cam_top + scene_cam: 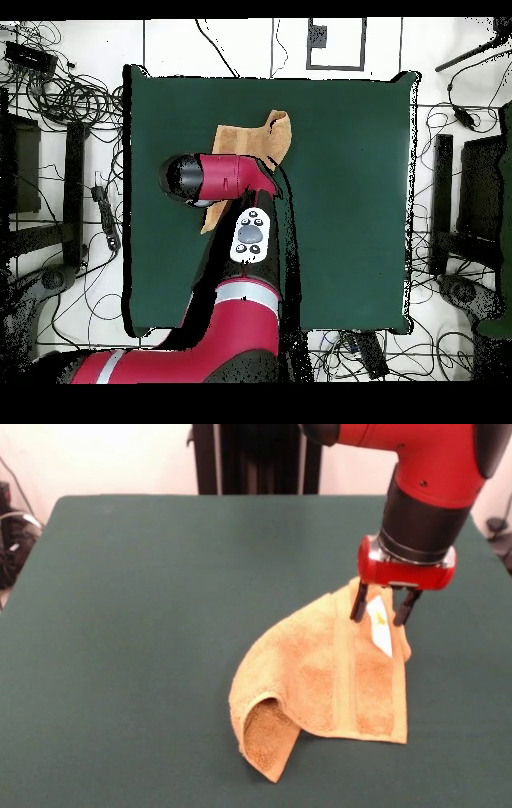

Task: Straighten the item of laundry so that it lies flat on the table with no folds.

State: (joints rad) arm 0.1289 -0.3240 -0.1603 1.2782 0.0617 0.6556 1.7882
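Observation:
The orange-tan towel lies on the dark green table, right of centre in the front view. Its lower left part is folded over into a curled flap, and a woven band runs down it. Its white label with yellow print shows near the far right corner. My gripper is down at that corner. Its two fingers stand apart, one on each side of the label, and they do not pinch the cloth. In the overhead view the towel shows partly under the red arm, which hides the gripper.
The green table reaches well beyond the towel on all sides. The black pedestal stands at the far edge. Cables and stands lie on the floor around the table.

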